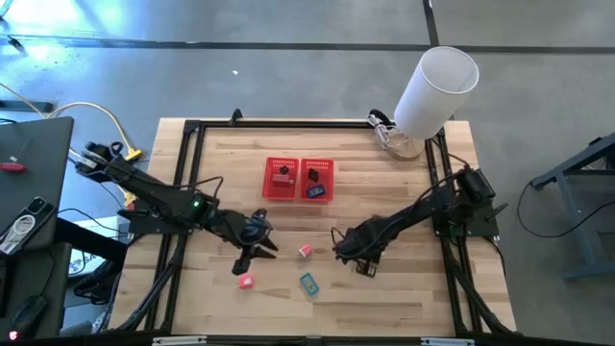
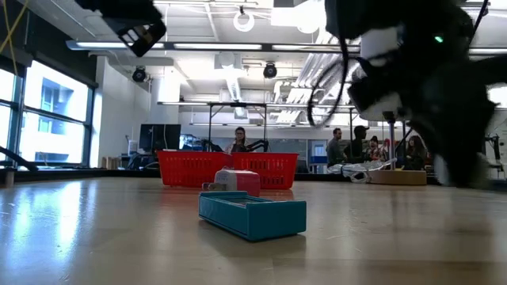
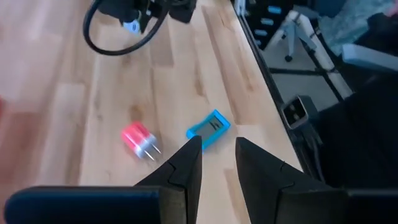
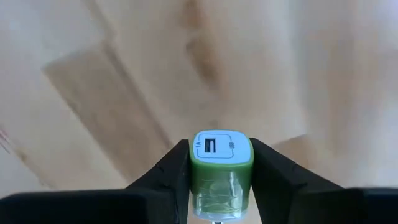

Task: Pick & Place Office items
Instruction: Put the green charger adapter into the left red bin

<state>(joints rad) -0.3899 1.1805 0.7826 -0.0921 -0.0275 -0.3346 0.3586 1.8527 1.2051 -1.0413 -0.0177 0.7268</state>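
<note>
My right gripper (image 4: 221, 163) (image 1: 348, 248) is shut on a small green charger block (image 4: 221, 180) above the table's middle right. My left gripper (image 3: 219, 148) (image 1: 258, 248) hangs open over the middle left, touching nothing. Ahead of it lie a teal case (image 3: 208, 129) (image 1: 308, 284) (image 2: 252, 215) and a pale pink plug (image 3: 138, 138) (image 1: 305, 251) (image 2: 238, 182), both flat on the wood. A red-pink item (image 1: 245, 282) lies toward the near edge. The red mesh basket (image 1: 269, 192) (image 2: 182, 168) holds a black item (image 1: 282, 176) and a dark blue one (image 1: 314, 191). My right gripper pinches the green charger block between its two fingers (image 4: 168, 171), one on each opposite side. The white face with the port (image 4: 214, 146) points back toward the wrist. In the wrist view the block shows no touch with the wood below it.
A big white cylinder (image 1: 434, 88) stands at the far right corner. A black frame (image 1: 192, 127) runs along the table's edges. A dark side desk (image 1: 29, 192) with cables lies left of the table. People sit in the room behind (image 2: 348, 146). Bare wood (image 1: 404, 298) shows at near right.
</note>
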